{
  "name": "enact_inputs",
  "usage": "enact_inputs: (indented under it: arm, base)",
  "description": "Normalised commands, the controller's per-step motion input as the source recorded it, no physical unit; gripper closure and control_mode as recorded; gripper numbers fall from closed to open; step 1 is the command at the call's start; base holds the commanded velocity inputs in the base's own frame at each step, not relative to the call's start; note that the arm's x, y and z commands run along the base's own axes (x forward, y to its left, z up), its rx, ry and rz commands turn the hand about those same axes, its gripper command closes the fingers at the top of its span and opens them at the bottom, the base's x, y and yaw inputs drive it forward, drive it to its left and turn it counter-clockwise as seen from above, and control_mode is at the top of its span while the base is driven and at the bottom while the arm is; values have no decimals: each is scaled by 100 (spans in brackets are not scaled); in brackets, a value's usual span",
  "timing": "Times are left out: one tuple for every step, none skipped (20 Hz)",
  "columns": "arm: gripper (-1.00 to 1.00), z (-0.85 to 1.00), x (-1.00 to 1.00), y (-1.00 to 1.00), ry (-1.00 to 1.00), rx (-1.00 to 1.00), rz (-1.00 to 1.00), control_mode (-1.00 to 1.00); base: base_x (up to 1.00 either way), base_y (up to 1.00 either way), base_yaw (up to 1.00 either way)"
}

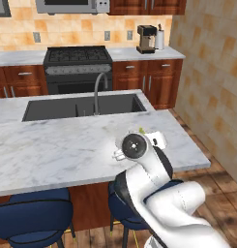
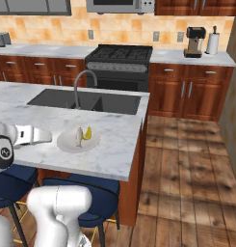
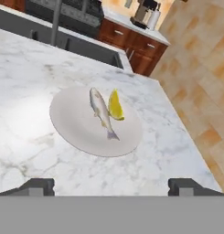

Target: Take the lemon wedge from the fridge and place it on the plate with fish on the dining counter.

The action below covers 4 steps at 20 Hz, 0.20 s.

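The lemon wedge (image 3: 115, 105) lies on the white plate (image 3: 72, 119), touching the flank of the small fish (image 3: 102, 111); plate and all sit on the marbled dining counter (image 3: 26, 68), toward the end nearest the wooden floor (image 2: 187, 159); by the look of it the placing step is done and what is left is to draw the hand clear.

The gripper (image 3: 111, 186) stands open, its two dark tips spread wide at the foot of the hand view with nothing between them; the wedge is apart from both tips, up at about twelve o'clock from the midpoint between them, and the near rim of the plate lies between the tips and the wedge.

In the hand view the fish runs on a line from eleven o'clock to five o'clock, tail toward the gripper; the wedge's long axis follows nearly the same line, on the one-o'clock side of the fish.

In the right base view the wedge (image 2: 87, 133) shows at three o'clock of the fish (image 2: 79, 136) on the plate (image 2: 66, 143); the hand reaches in from nine o'clock; the dark sink (image 2: 85, 100) and its curved faucet (image 2: 81, 83) lie beyond, at twelve o'clock.

Any retreat, I judge, should go back and up along the line away from the plate, since the wedge sits loose against the fish and a low sweep could knock it.
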Motion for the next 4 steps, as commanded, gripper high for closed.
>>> enact_inputs:
  arm:
    - [-100, 76, -54, 14, 0, 0, 5, -100]
    - [-100, 100, -64, 8, -4, 0, 9, -100]
    - [-100, 94, -100, 0, -64, 0, 20, -100]
    - [-100, 26, -79, 0, -100, -15, 9, -100]
  base:
    - [0, 0, 0]
    - [0, 0, 0]
    - [0, 0, 0]
    - [0, 0, 0]
